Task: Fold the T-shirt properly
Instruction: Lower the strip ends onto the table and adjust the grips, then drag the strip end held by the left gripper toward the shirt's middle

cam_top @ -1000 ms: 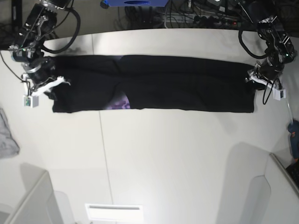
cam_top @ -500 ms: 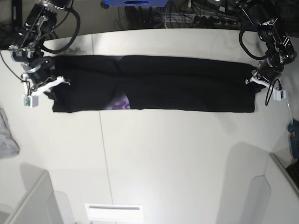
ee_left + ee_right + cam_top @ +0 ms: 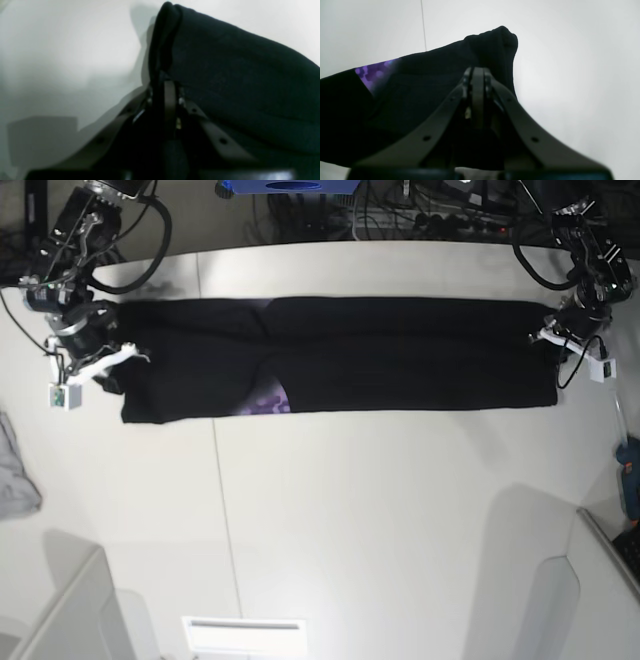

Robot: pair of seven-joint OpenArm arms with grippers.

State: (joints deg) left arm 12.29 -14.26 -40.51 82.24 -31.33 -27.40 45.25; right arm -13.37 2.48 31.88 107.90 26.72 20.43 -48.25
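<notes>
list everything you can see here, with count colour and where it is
T-shirt: one, black with a purple print patch showing, stretched in a long band across the far half of the table
table: one, white, filling the base view
grey cloth: one, grey, at the table's left edge in the base view
cables: several, dark, behind the table's far edge
left gripper: one, black, shut on the T-shirt's right end in the base view
right gripper: one, black, shut and empty above the T-shirt's left end
</notes>
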